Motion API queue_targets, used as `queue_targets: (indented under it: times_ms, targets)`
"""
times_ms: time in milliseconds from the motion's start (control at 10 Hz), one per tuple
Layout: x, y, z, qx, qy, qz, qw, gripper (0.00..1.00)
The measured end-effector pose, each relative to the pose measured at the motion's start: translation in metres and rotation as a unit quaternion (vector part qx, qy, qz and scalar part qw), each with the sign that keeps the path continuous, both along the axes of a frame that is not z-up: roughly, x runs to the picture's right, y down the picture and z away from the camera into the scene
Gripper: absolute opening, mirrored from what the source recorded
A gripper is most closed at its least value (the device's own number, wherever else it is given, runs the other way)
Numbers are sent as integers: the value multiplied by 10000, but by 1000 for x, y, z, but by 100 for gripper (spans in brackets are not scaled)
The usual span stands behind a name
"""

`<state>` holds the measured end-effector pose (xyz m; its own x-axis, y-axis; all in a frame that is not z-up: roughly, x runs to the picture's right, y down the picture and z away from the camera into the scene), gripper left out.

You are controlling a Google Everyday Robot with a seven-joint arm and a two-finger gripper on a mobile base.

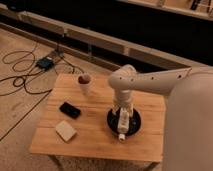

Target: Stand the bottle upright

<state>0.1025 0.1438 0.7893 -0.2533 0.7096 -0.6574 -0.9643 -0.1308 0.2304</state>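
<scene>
The gripper [121, 107] hung over the black bowl [112, 125] at the right of the wooden table [95, 137]. The bottle [122, 122] lay in the bowl, cap pointing near. The claw was partly open.

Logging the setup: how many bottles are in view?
1: the bottle lies in the black bowl, directly under the gripper. The arm could hide another behind it.

Lab-like space: loose cables [24, 79] on bare floor [15, 132], wooden table [95, 142], gripper [121, 113] over bowl [136, 126].
</scene>
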Motion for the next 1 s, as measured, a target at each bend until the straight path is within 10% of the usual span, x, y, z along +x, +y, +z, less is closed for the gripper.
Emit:
queue_targets:
  times_ms: [1000]
  targets:
    - [-4, 27, 2, 211, 216, 61, 9995, 65]
